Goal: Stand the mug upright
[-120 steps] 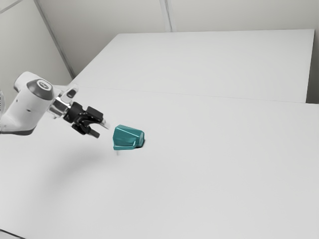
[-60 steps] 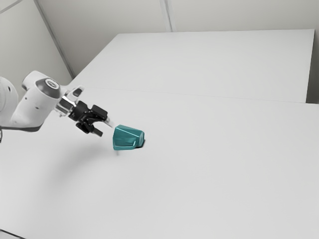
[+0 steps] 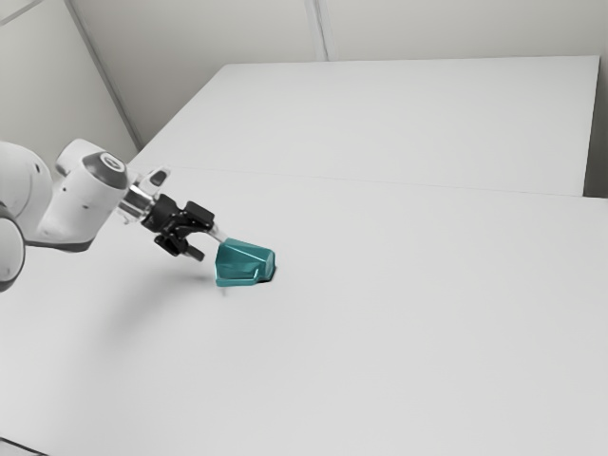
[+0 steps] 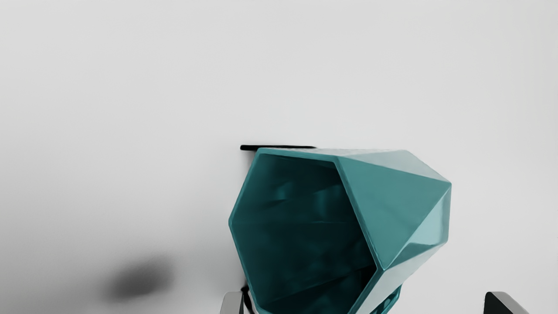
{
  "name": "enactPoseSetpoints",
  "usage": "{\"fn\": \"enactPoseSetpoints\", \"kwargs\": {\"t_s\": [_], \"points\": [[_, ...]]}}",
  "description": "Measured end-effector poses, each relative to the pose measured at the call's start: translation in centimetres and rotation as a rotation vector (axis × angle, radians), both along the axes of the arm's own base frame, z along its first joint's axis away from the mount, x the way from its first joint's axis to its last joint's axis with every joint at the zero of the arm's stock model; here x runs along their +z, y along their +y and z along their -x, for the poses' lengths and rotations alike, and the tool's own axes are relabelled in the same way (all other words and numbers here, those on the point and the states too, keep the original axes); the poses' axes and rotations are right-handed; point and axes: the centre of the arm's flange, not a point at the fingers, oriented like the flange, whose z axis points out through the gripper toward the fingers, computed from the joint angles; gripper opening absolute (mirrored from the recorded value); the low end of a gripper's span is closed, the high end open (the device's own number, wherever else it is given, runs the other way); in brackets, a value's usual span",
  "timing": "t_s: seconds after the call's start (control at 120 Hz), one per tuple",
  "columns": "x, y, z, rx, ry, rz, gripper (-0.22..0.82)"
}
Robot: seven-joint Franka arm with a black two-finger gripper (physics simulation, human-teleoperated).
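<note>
My black two-finger gripper (image 3: 210, 245) is open beside the sideways teal faceted mug (image 3: 245, 263); white table (image 3: 408, 342), thin black line (image 3: 24, 446) at the exterior view's near left.

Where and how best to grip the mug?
Probably across the mug's body just behind the rim, coming from its open end: it lies on its side, mouth toward the open gripper, and tapers toward the base, where pads might slip.
</note>
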Motion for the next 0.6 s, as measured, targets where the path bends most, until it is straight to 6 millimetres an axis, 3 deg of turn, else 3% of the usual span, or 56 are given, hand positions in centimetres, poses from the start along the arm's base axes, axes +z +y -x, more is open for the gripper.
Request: {"fn": "enactPoseSetpoints", "kwargs": {"t_s": [0.6], "points": [[-2.0,-2.2,-1.0,0.007,-0.055,0.104,0.6]]}}
